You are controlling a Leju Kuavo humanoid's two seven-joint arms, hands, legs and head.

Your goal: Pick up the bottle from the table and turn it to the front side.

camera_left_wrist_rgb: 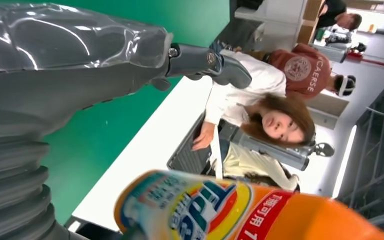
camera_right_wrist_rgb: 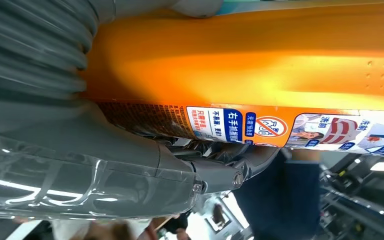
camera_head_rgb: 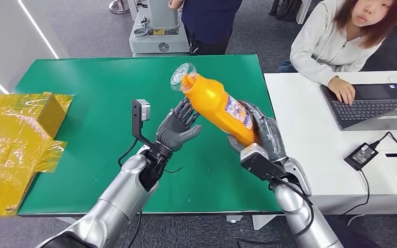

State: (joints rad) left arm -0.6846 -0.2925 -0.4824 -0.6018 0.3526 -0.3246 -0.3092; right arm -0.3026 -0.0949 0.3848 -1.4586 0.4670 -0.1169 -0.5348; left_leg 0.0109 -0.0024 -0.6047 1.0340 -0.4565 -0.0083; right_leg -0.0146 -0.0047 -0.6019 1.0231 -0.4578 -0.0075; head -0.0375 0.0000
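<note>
Orange bottle (camera_head_rgb: pixel 217 106) tilts in the right hand's (camera_head_rgb: pixel 261 137) grip, just beside the spread, empty left hand (camera_head_rgb: pixel 178 126).

You had the bottle (camera_head_rgb: pixel 218 107) raised above the table (camera_head_rgb: pixel 93 98), tilted, its cap end up and away from you. The right hand (camera_head_rgb: pixel 263 135) held its lower end; the left hand (camera_head_rgb: pixel 178 126) stood just left of it. A white desk (camera_head_rgb: pixel 310 139) adjoined the table's right side, carrying a laptop (camera_head_rgb: pixel 372 106).

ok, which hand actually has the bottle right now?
The right hand: its fingers wrap the lower body of the orange bottle, holding it tilted above the green table. The left hand is beside the bottle, fingers spread, gripping nothing.
</note>
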